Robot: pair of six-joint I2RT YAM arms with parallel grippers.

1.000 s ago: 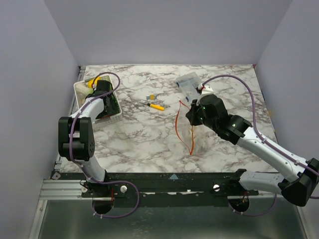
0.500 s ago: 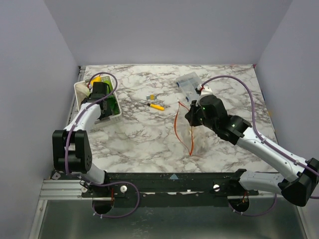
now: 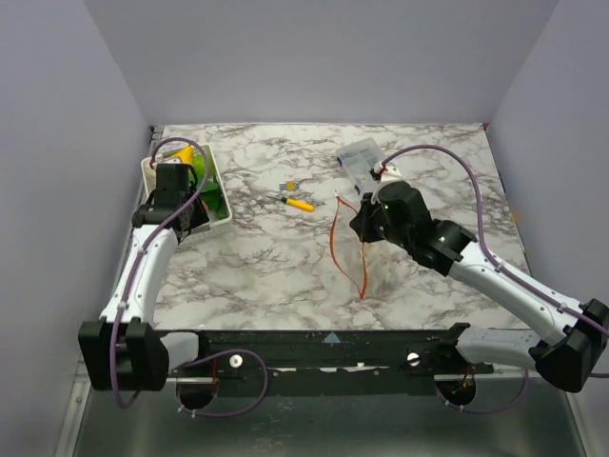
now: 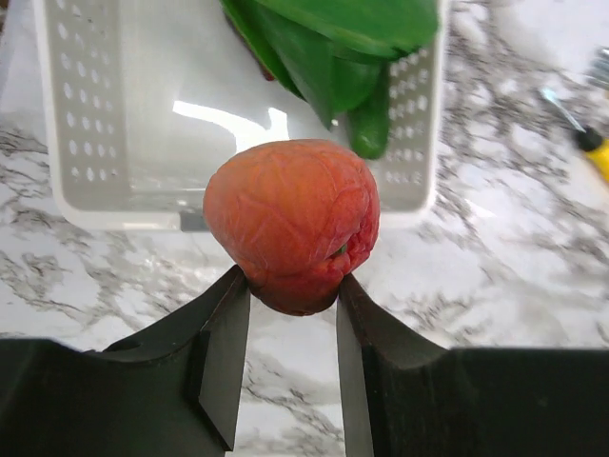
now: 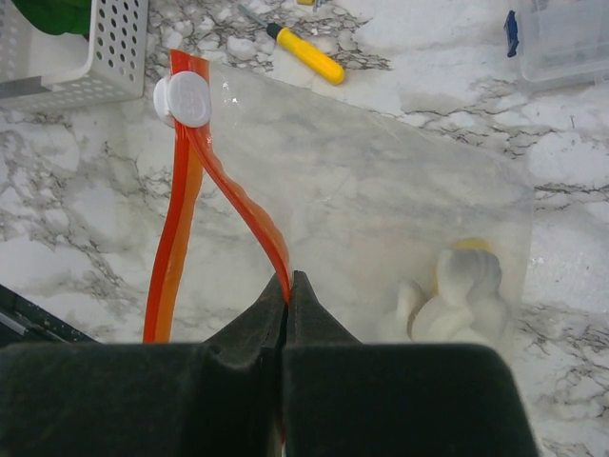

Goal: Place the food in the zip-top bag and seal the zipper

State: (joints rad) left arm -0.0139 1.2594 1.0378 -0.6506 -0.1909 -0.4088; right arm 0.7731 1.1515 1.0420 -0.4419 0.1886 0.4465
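Note:
My left gripper (image 4: 292, 286) is shut on a pink-red toy fruit (image 4: 290, 214) and holds it above the near end of a white basket (image 4: 86, 114). Green toy vegetables (image 4: 333, 57) lie in that basket. In the top view the left gripper (image 3: 183, 221) hangs over the basket (image 3: 149, 169). My right gripper (image 5: 287, 278) is shut on one lip of the orange-red zipper (image 5: 238, 205) and holds the mouth of the clear zip-top bag (image 5: 381, 181) open. White and yellow food (image 5: 457, 290) lies inside the bag. In the top view the right gripper (image 3: 360, 227) is beside the zipper (image 3: 335, 246).
A yellow-orange stick (image 3: 300, 203) lies mid-table between basket and bag. A small clear box with blue edges (image 3: 362, 160) stands behind the right gripper. The zipper's white slider (image 5: 187, 100) sits at the strip's far end. Walls close in the table on three sides.
My left arm has lifted the fruit above the basket's near end. The right gripper has held its grip, and the zipper has shifted slightly left.

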